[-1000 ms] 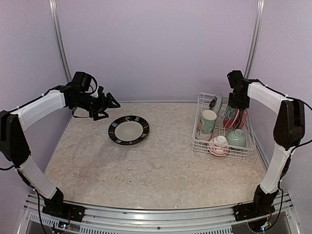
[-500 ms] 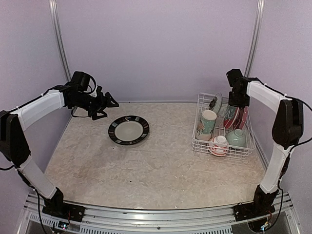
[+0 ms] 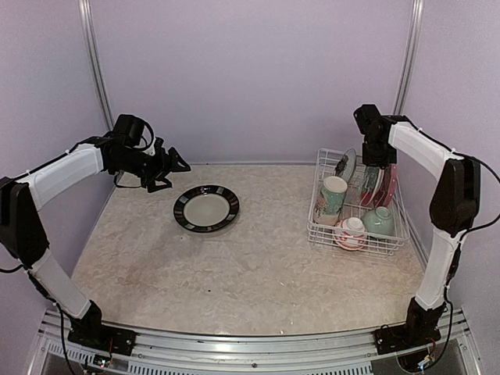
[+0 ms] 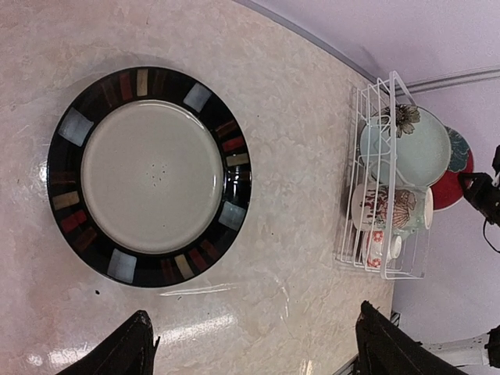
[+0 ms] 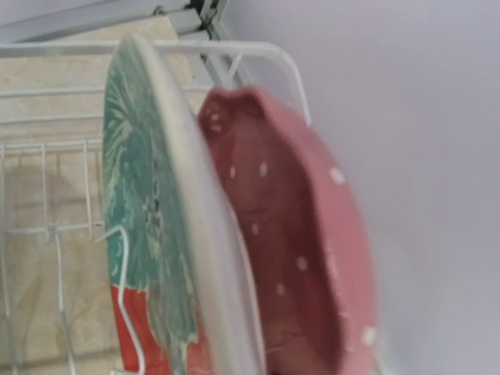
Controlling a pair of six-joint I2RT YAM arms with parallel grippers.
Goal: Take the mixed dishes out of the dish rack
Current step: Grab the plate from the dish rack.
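The white wire dish rack (image 3: 324, 229) stands at the right. It holds a light teal plate (image 3: 348, 163), a cream patterned mug (image 3: 333, 195), a white-pink bowl (image 3: 351, 233), a mint bowl (image 3: 380, 221), a red-teal plate (image 3: 369, 188) and a pink dotted plate (image 3: 388, 187). My right gripper (image 3: 376, 158) grips the red-teal plate (image 5: 144, 226) beside the pink plate (image 5: 312, 258); its fingers are out of the wrist view. A black-rimmed plate with a cream centre (image 3: 206, 208) lies flat on the table. My left gripper (image 3: 173, 169) is open and empty, raised to that plate's (image 4: 148, 176) left.
The marble-look tabletop (image 3: 234, 273) ends at purple walls at the back and sides. The rack (image 4: 383, 269) sits close to the right wall. A metal rail (image 3: 234, 344) runs along the near edge by the arm bases.
My right wrist has risen and shifted slightly left above the upright plates in the rack. The left arm has barely moved.
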